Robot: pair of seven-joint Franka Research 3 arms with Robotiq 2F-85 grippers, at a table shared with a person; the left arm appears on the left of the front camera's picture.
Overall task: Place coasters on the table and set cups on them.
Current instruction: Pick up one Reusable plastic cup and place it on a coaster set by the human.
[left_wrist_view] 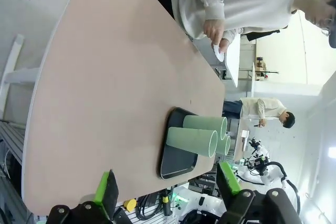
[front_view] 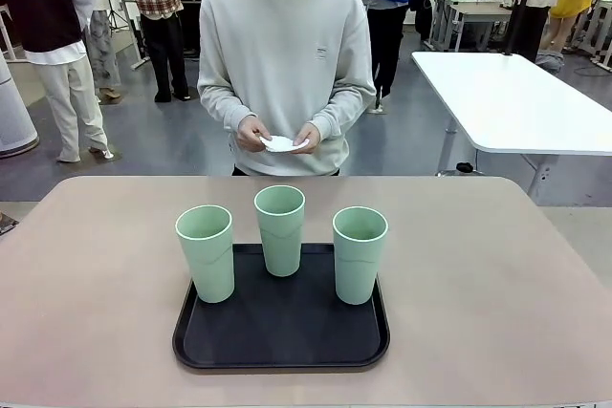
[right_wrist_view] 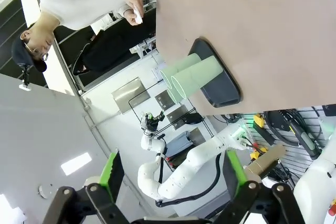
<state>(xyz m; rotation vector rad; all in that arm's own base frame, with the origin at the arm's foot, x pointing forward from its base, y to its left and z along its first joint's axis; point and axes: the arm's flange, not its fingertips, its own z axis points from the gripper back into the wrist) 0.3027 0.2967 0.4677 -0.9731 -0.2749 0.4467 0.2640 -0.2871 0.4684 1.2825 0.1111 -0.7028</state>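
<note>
Bright, even light; wide-angle wrist distortion

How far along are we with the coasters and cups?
Nothing is done yet: no coaster lies on the table. In hand: the person's hands hold the coasters at the far edge. To do: laying them out and moving the three cups off the black tray onto them. Open and empty: left gripper, right gripper.

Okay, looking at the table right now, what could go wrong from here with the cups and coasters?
1. The three tall cups stand close together on the black tray; reaching for one could tip a neighbour.
2. The coasters are in the person's hands, none on the table; a cup moved now would land on bare tabletop.
3. The coasters look thin and light, so a cup set down off-centre may push one aside.
</note>
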